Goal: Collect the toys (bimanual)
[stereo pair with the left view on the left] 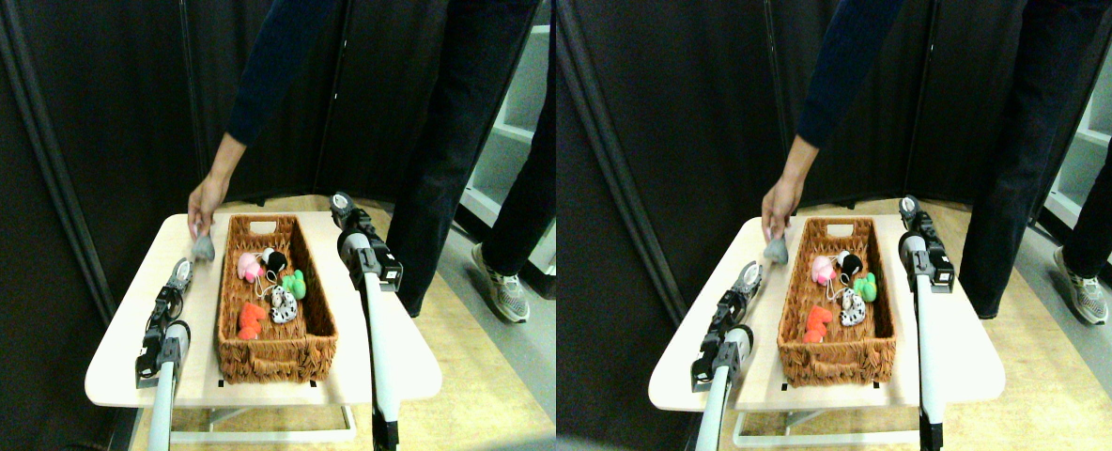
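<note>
Nearest, left tool (181, 273) with fingers close together by the surface's (124, 362) left edge: wait for the hand (205, 203) to release the grey toy (204, 247), then clamp its middle; right tool (340, 201) unreadable.

Person's hand (205, 205) upper left sets grey toy (204, 247) on table (396, 362), just above left gripper (179, 275). Wicker basket (274, 352) center holds pink toy (249, 267), green toy (295, 284), orange toy (251, 320).

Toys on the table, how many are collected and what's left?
Done: pink toy, black toy, green toy, spotted toy and orange toy lie in the basket. In hand: a person's hand is placing a grey toy beside the left gripper. Left: that one.
</note>
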Robot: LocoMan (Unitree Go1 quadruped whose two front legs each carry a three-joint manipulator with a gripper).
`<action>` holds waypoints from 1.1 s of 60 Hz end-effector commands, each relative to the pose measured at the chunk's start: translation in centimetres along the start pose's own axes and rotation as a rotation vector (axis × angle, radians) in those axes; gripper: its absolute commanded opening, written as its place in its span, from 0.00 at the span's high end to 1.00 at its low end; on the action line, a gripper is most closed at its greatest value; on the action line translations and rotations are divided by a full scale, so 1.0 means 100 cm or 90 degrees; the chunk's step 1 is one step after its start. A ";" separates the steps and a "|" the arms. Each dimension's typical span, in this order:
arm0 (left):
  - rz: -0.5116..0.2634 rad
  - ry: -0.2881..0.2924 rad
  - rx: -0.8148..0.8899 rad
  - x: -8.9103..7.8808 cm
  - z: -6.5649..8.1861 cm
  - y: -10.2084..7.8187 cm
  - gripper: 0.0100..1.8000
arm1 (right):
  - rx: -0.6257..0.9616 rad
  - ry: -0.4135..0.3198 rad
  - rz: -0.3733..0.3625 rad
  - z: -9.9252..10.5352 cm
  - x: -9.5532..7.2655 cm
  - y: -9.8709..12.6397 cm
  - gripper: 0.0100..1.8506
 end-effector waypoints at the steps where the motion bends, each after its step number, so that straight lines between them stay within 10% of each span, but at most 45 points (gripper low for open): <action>1: -0.015 0.012 -0.001 0.005 -0.002 -0.005 1.00 | -0.010 -0.018 0.016 0.005 0.001 -0.004 1.00; 21: -0.012 0.018 0.010 0.007 -0.004 -0.016 1.00 | 0.038 -0.072 -0.076 -0.002 -0.014 -0.052 1.00; 49: -0.022 0.053 0.019 0.012 0.000 -0.049 1.00 | 0.063 -0.098 -0.088 -0.015 -0.019 -0.075 1.00; 66: -0.013 0.061 -0.004 0.012 -0.009 -0.056 0.66 | 0.056 -0.093 -0.090 -0.016 -0.020 -0.072 1.00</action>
